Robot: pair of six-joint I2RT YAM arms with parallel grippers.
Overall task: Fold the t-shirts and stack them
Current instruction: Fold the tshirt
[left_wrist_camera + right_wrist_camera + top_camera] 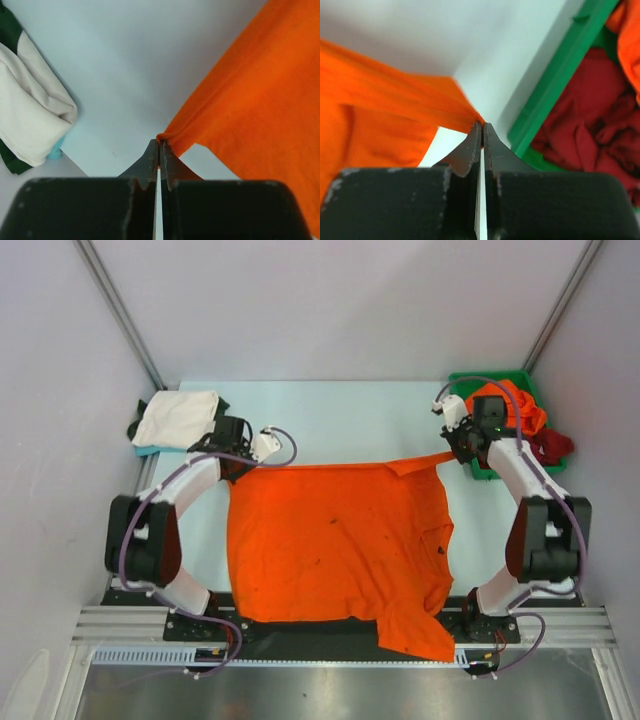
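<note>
Six shirts show from the top view: two orange, one white, one dark red, one dark green, one light blue. The spread shirt (pixel 335 545), orange, is held up by its far corners over the middle of the desk (pixel 340 420), and its near hem hangs over the near edge between the two arm bases. The left tool (pixel 240 462) pinches its far left corner and the right tool (pixel 452 452) pinches its far right corner, where a strip of cloth is pulled out toward the one green bin (pixel 480 472). The bin sits at the far right and holds the second orange shirt (pixel 515 405) and the red shirt (pixel 552 447), which spills over its right rim. The white shirt (pixel 178 418) lies folded at the far left of the desk, well apart from the spread shirt.

From the left wrist, one left tool (pixel 159 147) has its two fingers pressed together on a gathered corner of the spread shirt (pixel 260 100), which fans out to the right above the desk (pixel 130 60). The white shirt (pixel 30 115) lies to the left, on the dark green shirt (pixel 9 30).

From the right wrist, one right tool (pixel 482 131) has both fingers clamped on the stitched hem of the spread shirt (pixel 380 100), which stretches away to the left. Just to its right stands the bin (pixel 555 80), with the crumpled red shirt (pixel 590 115) inside and the second orange shirt (pixel 627 40) at the upper right corner.
</note>
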